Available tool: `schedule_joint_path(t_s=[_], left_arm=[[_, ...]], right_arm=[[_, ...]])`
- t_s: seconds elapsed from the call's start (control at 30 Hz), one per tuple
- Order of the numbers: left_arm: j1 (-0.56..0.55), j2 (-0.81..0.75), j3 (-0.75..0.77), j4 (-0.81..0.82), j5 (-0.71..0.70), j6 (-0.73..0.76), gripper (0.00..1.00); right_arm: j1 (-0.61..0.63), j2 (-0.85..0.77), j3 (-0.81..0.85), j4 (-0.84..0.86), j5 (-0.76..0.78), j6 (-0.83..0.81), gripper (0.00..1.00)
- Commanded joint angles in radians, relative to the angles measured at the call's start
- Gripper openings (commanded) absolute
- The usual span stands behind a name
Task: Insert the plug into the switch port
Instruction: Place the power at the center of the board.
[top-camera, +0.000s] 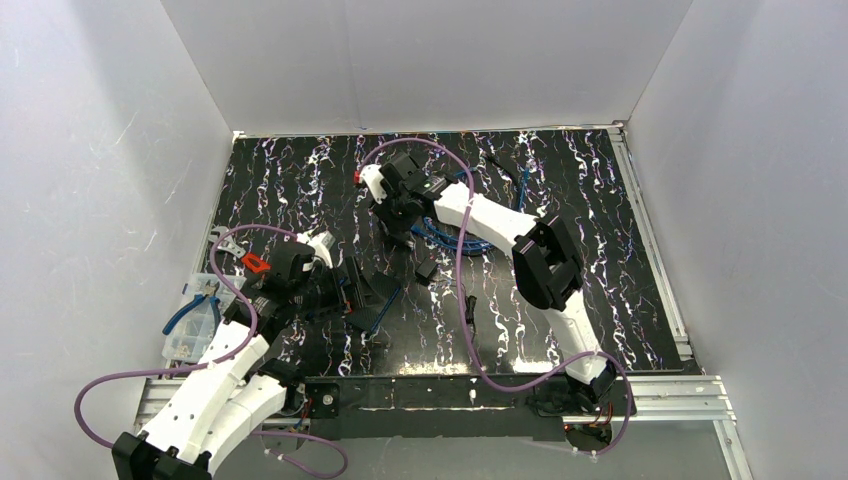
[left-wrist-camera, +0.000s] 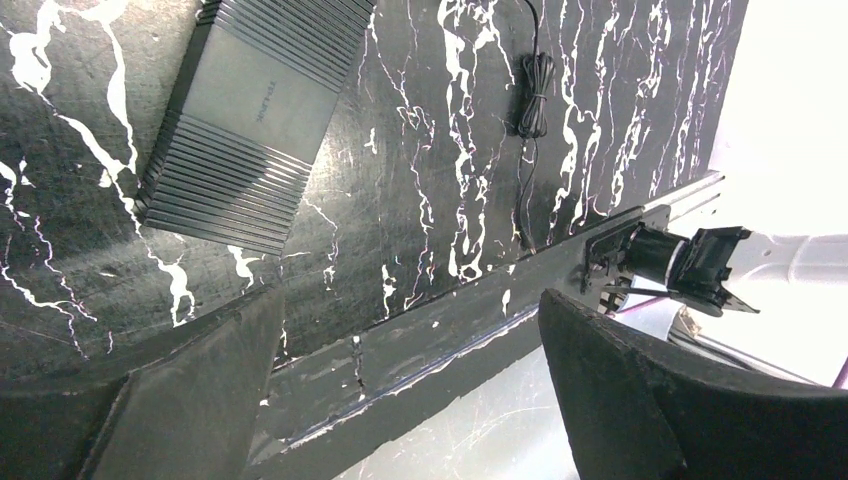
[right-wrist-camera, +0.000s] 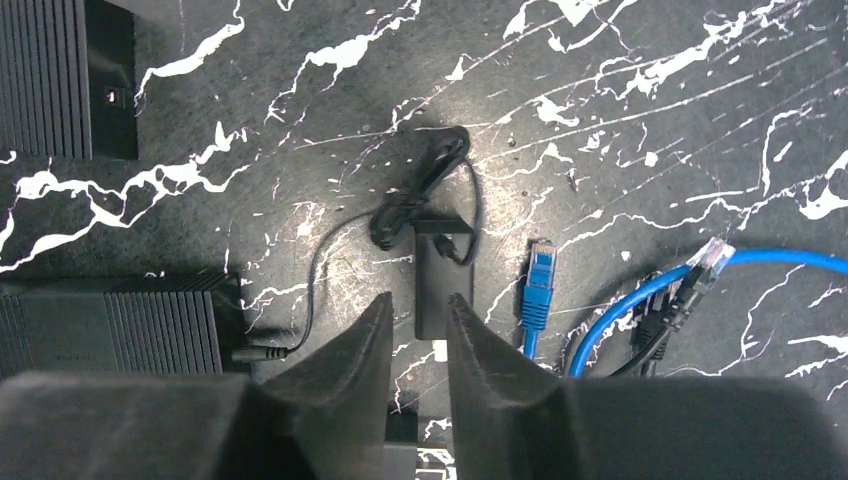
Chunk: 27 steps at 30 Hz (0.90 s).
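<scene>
The right hand (right-wrist-camera: 420, 305) hovers low over the desk (right-wrist-camera: 650, 120), its fingers a narrow gap apart and clamped on nothing. Through the gap shows the near end of a black adapter (right-wrist-camera: 440, 270) lying flat below. Just right of the adapter lies the blue plug (right-wrist-camera: 538, 285), loose on the desk, which I take to be the task's thing. To the left sits the switch (right-wrist-camera: 110, 325) with a small barrel plug (right-wrist-camera: 255, 352) at its side; whether that one is seated I cannot tell, and no port face shows from here.

To do the step well, the hand should shift right, spread wider, and pinch the blue plug across its long sides behind the clip. It should then carry the plug level and push straight in without twisting.

Room is tight: the adapter crowds one side, and the looped blue cable (right-wrist-camera: 640, 300) with a clear-tipped plug (right-wrist-camera: 712, 255) crowds the other. A second switch (right-wrist-camera: 60, 80) lies further left. The left hand (left-wrist-camera: 408, 300), spread wide and empty, hangs by the front rail (left-wrist-camera: 450, 310). The white walls (top-camera: 430, 60) stand well apart from both
</scene>
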Motion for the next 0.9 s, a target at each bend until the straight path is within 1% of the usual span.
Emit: schedule_joint_path(t_s=[0.0, 0.1, 0.17, 0.23, 0.33, 0.4, 0.47, 0.53, 0.63, 0.73, 0.77, 0.87], left_arm=[[0.004, 0.002, 0.008, -0.008, -0.046, -0.004, 0.98], [0.006, 0.012, 0.011, -0.001, -0.064, -0.005, 0.98], [0.007, 0.020, 0.016, 0.005, -0.079, 0.000, 0.98], [0.008, 0.033, 0.022, 0.012, -0.096, 0.005, 0.98], [0.010, 0.057, 0.028, 0.029, -0.114, 0.010, 0.98], [0.011, 0.075, 0.032, 0.040, -0.125, 0.013, 0.98], [0.012, 0.092, 0.031, 0.056, -0.135, 0.015, 0.98], [0.016, 0.110, 0.026, 0.075, -0.152, 0.016, 0.98], [0.018, 0.147, 0.017, 0.118, -0.177, 0.016, 0.98], [0.021, 0.201, 0.019, 0.149, -0.196, 0.018, 0.98], [0.021, 0.217, 0.020, 0.157, -0.206, 0.022, 0.98], [0.021, 0.262, 0.020, 0.183, -0.225, 0.032, 0.98]], right_arm=[[0.002, -0.060, 0.005, 0.012, -0.018, 0.001, 0.37], [-0.004, -0.106, -0.021, 0.016, 0.001, 0.004, 0.45], [-0.007, -0.153, -0.069, 0.029, 0.026, 0.006, 0.51], [-0.007, -0.208, -0.134, 0.053, 0.060, 0.005, 0.52], [-0.008, -0.315, -0.253, 0.112, 0.165, -0.002, 0.53], [-0.012, -0.381, -0.345, 0.172, 0.233, -0.007, 0.56], [-0.019, -0.429, -0.422, 0.226, 0.290, -0.022, 0.63], [-0.034, -0.453, -0.458, 0.238, 0.330, -0.019, 0.66], [-0.071, -0.447, -0.442, 0.180, 0.326, 0.021, 0.65], [-0.103, -0.434, -0.406, 0.091, 0.261, 0.063, 0.59], [-0.110, -0.437, -0.406, 0.080, 0.236, 0.073, 0.57], [-0.116, -0.464, -0.452, 0.098, 0.207, 0.088, 0.57]])
